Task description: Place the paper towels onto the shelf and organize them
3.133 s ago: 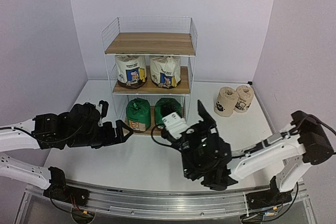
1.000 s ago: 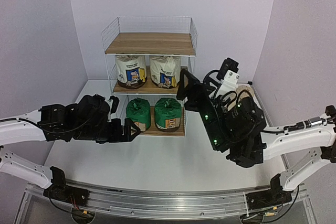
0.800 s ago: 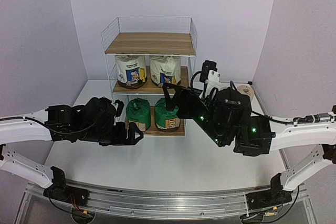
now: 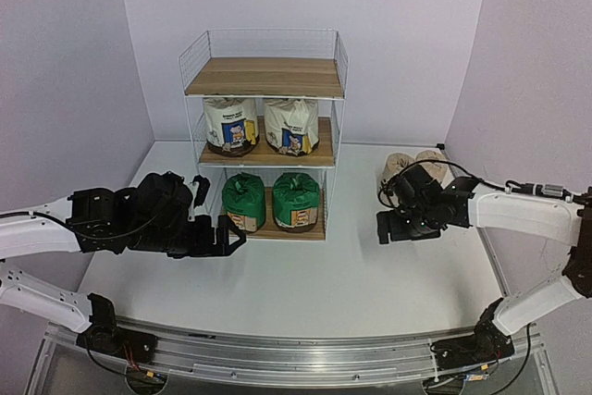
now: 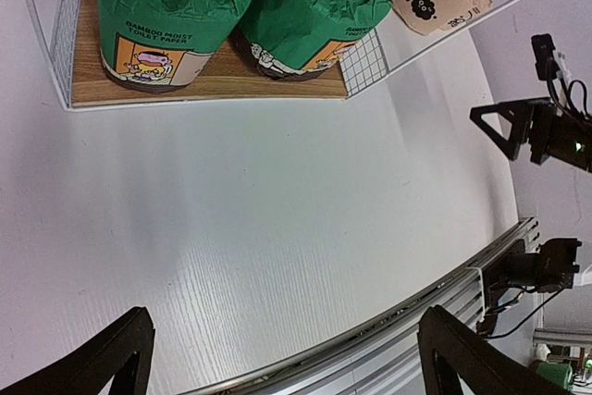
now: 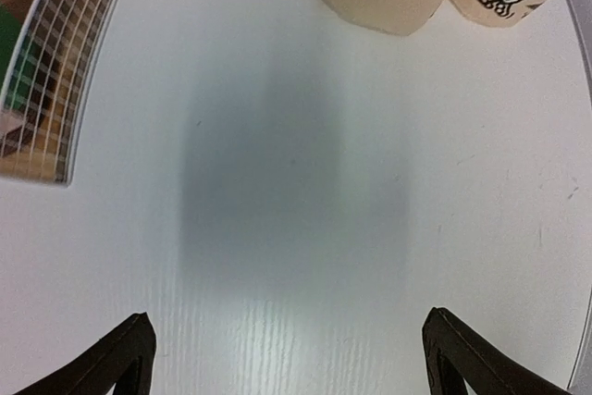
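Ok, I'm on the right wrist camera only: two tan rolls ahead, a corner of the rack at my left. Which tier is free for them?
Observer: The shelf has its top tier bare; nothing stands on that board.
Operator: And the tiers below?
Observer: Two white rolls fill the middle tier and two green rolls fill the bottom one, side by side.
Operator: Is the left arm in my way?
Observer: The left gripper hovers open and empty over the table by the bottom tier's left front, well apart from your right gripper.
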Robot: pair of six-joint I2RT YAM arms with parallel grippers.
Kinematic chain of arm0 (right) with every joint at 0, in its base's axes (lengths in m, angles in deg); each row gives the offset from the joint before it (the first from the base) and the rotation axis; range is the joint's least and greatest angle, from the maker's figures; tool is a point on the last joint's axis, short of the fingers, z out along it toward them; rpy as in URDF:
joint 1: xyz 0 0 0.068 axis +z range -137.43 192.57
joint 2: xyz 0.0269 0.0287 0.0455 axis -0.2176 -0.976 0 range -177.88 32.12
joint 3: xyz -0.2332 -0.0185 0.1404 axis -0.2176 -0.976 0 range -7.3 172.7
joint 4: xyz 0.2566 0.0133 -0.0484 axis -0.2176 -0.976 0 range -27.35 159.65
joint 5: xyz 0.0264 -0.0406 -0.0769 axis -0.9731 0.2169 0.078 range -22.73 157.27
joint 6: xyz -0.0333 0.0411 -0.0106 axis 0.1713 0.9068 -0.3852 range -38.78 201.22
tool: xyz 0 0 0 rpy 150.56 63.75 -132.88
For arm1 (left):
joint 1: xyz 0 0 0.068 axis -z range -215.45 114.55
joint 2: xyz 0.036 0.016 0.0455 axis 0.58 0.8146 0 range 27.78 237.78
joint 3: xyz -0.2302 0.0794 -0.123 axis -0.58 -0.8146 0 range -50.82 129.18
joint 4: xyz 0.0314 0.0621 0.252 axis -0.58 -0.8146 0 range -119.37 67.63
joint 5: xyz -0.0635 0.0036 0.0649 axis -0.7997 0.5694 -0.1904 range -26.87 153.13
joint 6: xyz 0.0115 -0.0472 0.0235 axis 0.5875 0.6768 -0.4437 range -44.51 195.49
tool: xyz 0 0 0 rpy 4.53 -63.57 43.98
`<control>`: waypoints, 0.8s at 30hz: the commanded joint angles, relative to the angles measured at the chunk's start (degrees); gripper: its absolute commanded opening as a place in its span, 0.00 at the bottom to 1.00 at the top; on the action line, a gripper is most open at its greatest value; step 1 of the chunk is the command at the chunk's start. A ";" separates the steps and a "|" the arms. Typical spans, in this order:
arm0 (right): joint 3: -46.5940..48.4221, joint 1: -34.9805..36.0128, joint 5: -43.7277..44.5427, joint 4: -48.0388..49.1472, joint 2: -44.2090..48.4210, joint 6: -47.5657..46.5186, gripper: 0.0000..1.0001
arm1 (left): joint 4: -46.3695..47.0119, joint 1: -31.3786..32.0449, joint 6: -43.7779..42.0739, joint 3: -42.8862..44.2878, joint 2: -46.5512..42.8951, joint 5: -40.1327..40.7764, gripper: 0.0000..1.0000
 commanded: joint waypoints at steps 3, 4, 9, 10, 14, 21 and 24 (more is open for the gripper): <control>1.08 -15.57 -6.90 18.77 -4.55 -15.43 0.97 | 1.79 -0.15 0.63 -0.95 -0.52 1.36 1.00; 2.56 -16.65 -6.49 20.33 -6.52 -17.04 0.97 | 1.63 -0.14 0.75 -0.93 -0.60 1.51 1.00; 10.85 -23.01 -10.68 24.53 -17.55 -20.42 0.97 | 0.27 -0.23 1.12 0.06 -0.42 2.65 1.00; 11.79 -23.70 -12.07 25.62 -19.03 -21.32 0.97 | -0.09 -0.21 1.12 0.50 -0.24 3.05 1.00; 14.70 -24.43 -7.46 28.81 -24.22 -24.72 0.97 | -1.62 -0.22 1.30 1.66 0.35 4.04 1.00; 16.19 -25.64 -9.38 33.55 -27.85 -22.79 0.98 | -2.64 -0.23 1.65 2.29 0.30 5.50 1.00; 17.12 -25.71 -5.98 35.99 -29.53 -21.43 0.98 | -3.00 -0.22 1.68 2.58 0.05 5.94 1.00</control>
